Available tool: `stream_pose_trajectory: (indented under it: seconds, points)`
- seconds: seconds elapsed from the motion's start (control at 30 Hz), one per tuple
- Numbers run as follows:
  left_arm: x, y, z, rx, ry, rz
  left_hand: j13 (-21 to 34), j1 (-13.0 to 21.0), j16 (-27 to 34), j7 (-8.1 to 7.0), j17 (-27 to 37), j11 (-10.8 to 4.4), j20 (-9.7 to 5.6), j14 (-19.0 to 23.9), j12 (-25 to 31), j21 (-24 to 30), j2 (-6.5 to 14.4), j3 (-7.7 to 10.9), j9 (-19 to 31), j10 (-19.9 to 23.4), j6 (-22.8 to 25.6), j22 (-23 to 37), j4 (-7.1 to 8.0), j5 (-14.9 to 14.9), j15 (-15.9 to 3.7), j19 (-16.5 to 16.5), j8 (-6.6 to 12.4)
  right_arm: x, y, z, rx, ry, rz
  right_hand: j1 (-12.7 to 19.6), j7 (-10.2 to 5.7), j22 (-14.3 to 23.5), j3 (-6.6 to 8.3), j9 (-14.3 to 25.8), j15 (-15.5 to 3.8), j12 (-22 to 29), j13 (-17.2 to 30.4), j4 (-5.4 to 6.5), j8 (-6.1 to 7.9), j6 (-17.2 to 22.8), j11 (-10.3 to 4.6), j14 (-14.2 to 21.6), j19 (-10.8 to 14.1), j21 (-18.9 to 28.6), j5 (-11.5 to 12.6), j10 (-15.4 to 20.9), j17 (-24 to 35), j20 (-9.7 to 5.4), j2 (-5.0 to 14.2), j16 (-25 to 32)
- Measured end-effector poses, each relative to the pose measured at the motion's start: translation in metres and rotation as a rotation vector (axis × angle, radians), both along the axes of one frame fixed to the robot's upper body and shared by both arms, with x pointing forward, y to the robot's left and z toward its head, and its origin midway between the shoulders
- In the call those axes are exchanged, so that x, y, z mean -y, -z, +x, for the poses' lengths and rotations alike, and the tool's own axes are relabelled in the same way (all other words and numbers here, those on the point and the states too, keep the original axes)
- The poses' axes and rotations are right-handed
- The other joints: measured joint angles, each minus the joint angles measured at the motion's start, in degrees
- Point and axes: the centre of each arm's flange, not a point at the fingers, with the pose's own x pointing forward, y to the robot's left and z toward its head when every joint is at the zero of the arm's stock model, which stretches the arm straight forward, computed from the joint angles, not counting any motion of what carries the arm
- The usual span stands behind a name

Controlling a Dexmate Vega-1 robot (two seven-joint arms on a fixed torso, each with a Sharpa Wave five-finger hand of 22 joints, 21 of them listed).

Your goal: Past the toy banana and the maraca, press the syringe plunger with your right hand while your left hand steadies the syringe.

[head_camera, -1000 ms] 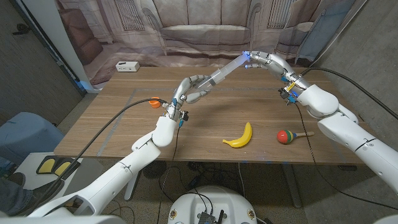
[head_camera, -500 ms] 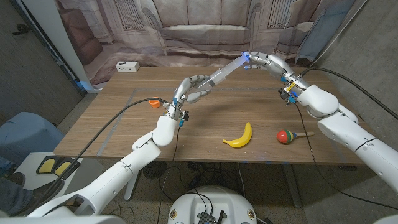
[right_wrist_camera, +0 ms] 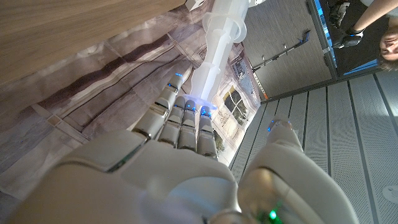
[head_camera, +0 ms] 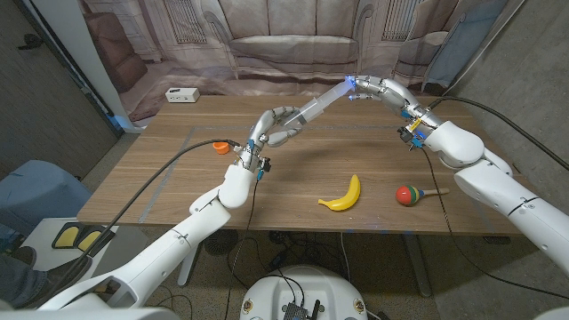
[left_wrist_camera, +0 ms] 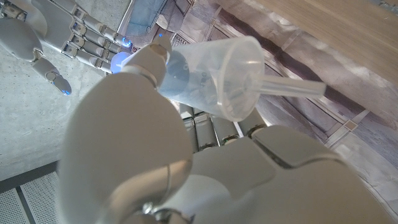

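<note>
A clear syringe [head_camera: 317, 104] slants in the air above the far middle of the table. My left hand [head_camera: 276, 127] grips its barrel at the lower end. My right hand [head_camera: 382, 89] reaches in from the right, and its straight fingertips [head_camera: 356, 85] touch the plunger's upper end. The left wrist view shows the barrel's front end and thin nozzle [left_wrist_camera: 214, 81] above my left hand [left_wrist_camera: 155, 162], with the right hand's fingers [left_wrist_camera: 74, 37] beyond. In the right wrist view, the plunger [right_wrist_camera: 219, 43] runs away from my right hand's fingertips [right_wrist_camera: 186, 115], thumb held apart.
A yellow toy banana [head_camera: 343, 195] lies near the table's front edge, with a red and green maraca [head_camera: 411, 195] to its right. A small orange object [head_camera: 220, 148] lies by my left wrist. A white box [head_camera: 181, 94] sits at the far left.
</note>
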Motion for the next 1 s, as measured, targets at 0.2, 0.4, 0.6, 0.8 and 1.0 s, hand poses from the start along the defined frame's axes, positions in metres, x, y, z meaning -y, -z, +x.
stream_pose_trajectory:
  seconds: [0.2, 0.4, 0.6, 0.8, 1.0]
  points:
    - [0.0008, -0.0005, 0.0005, 0.000, 0.001, 0.002, 0.00, 0.00, 0.00, 0.00, 0.00, -0.01, 0.00, -0.01, -0.19, 0.23, 0.00, 0.00, 0.01, 0.01, 0.00, 0.00, 0.00, -0.02, 0.00, 0.00, -0.04, -0.0003, 0.0005, -0.0004, -0.002, -0.002, -0.004, 0.00, 0.00, 0.00, 0.00, 0.01, -0.22, 0.00, 0.00, 0.00, 0.02, 0.00, 0.00, 0.23, 0.00, 0.00, 0.00, 0.00, 0.00, 0.00, 0.00, 0.00]
    - [0.0016, -0.0007, 0.0008, -0.001, 0.003, 0.005, 0.00, 0.00, 0.00, 0.00, -0.16, 0.20, 0.00, -0.01, -0.20, 0.44, 0.00, 0.00, 0.00, 0.25, 0.01, 0.01, 0.00, -0.13, -0.01, 0.00, -0.23, -0.0009, 0.0012, -0.0009, -0.005, -0.005, -0.009, 0.00, 0.00, 0.00, 0.00, 0.02, -0.01, -0.35, 0.00, 0.00, 0.02, -0.01, 0.00, 0.63, 0.00, 0.00, 0.00, 0.00, -0.02, 0.00, 0.00, -0.22]
    - [0.0020, -0.0012, 0.0010, -0.001, 0.004, 0.007, 0.26, 0.00, -0.01, 0.00, -0.16, 0.25, 0.00, -0.01, -0.41, 0.44, 0.00, 0.00, -0.01, 0.37, 0.02, 0.01, 0.00, 0.10, -0.01, 0.00, -0.26, -0.0017, 0.0021, -0.0009, -0.007, -0.008, -0.014, 0.00, 0.00, 0.00, 0.00, 0.02, -0.01, -0.41, -0.02, 0.00, 0.02, -0.02, 0.24, 0.63, 0.00, 0.00, 0.00, 0.23, -0.02, 0.00, 0.00, -0.22]
    - [0.0026, -0.0015, 0.0012, 0.000, 0.005, 0.007, 0.26, 0.00, -0.01, 0.21, -0.16, 0.25, 0.00, 0.02, -0.42, 0.87, 0.00, -0.01, -0.04, 0.38, 0.63, 0.01, 0.01, 0.11, 0.02, 0.00, -0.25, -0.0020, 0.0026, -0.0007, -0.011, -0.009, -0.018, 0.00, 0.00, 0.00, 0.00, 0.02, -0.01, -0.42, -0.04, 0.00, -0.01, -0.03, 0.24, 0.62, 0.04, 0.00, 0.00, 0.23, -0.02, -0.04, 0.00, -0.22]
    - [0.0028, -0.0016, 0.0012, 0.000, 0.005, 0.007, 0.25, 0.00, -0.02, 0.21, -0.16, 0.24, 0.00, 0.13, -0.42, 0.89, 0.00, -0.01, -0.04, 0.39, 0.64, 0.02, 0.01, 0.10, 0.13, 0.00, -0.17, -0.0022, 0.0032, -0.0003, -0.014, -0.010, -0.021, 0.00, 0.00, 0.00, 0.00, -0.01, 0.00, -0.45, -0.06, 0.00, -0.03, -0.03, 0.23, 0.62, 0.32, 0.00, 0.00, 0.22, -0.02, -0.32, 0.00, -0.22]
